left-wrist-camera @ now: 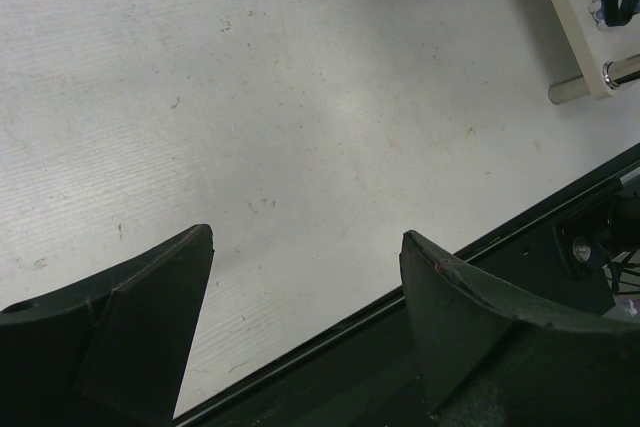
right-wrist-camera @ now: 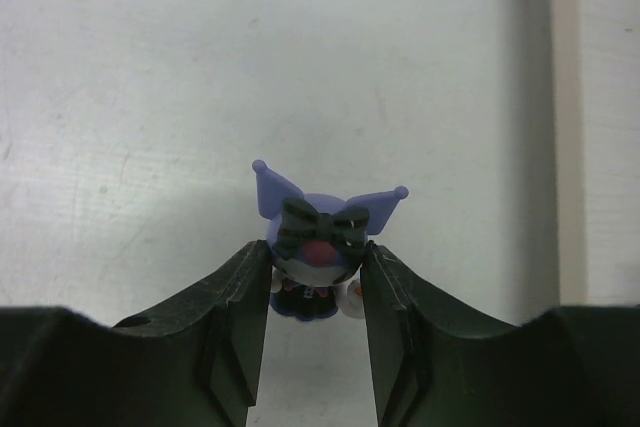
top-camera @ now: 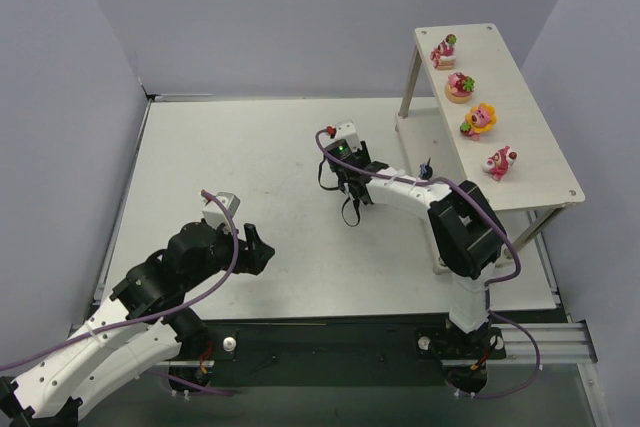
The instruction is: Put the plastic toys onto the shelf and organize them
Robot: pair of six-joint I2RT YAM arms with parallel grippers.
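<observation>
Over the white tabletop (right-wrist-camera: 150, 67), beside the shelf (top-camera: 535, 152): right gripper (right-wrist-camera: 315, 272) clamped on a purple bow-wearing figurine (right-wrist-camera: 318, 237), pinched at the body to keep it upright for carrying. Along its top, four bright toys (top-camera: 470, 87) in a row. Left gripper (left-wrist-camera: 305, 247) spread wide, empty.

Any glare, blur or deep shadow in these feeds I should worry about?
Right wrist: the small blue-purple plastic figurine with a black bow is sharp between the dark fingers of the right gripper. Left wrist: a bright patch on the white tabletop; the open left gripper is near-black. Top external: even light, soft shadows, the four bright toys on the off-white shelf read clearly.
</observation>
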